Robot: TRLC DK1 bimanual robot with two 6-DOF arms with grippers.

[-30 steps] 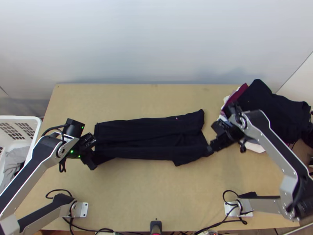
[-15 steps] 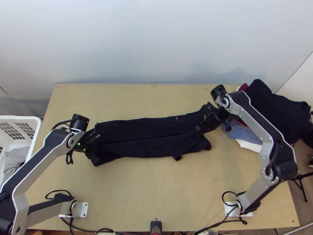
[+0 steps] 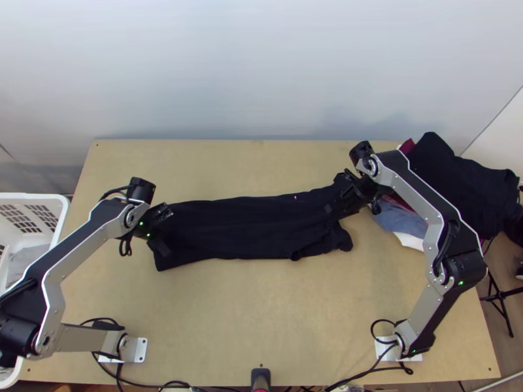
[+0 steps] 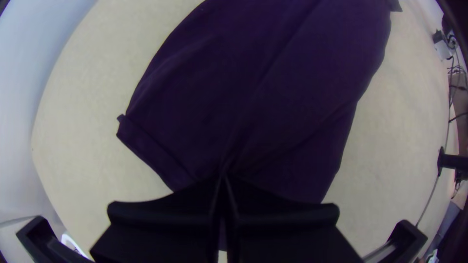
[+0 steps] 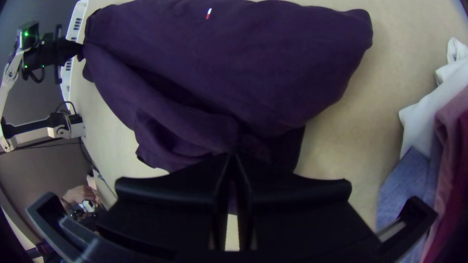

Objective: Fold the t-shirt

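Since the earlier frame half a second ago, the left pincer (image 3: 164, 249) has moved farther from the near edge of the counter (image 3: 261, 313), and the shirt (image 3: 242, 228) has shifted a little with it at that end, while the right pincer (image 3: 329, 210) has hardly budged. Both pincers are narrow, each closed on a pinch of the shirt: the left one at the hemmed end, the right one at the other end, in from its loose near corner. The step looks to be carrying the near side over toward the far long edge. To do it well, I'd keep the cloth lightly taut between the two, move both at the same pace, lay the fold down along its whole length, and let go low so that nothing drags. The loose lobe by the right pincer could end up rucked, so it may want tucking or smoothing afterwards. As for the shirt, it lies as a long dark strip across the middle of the counter, already partly folded. Its near edge is fairly straight at first, then turns ragged toward the right end; a soft crease runs lengthwise through the middle; the far edge is smoother, with a small white and red mark close to it. At the far right sits a pile of clothes (image 3: 457, 183).
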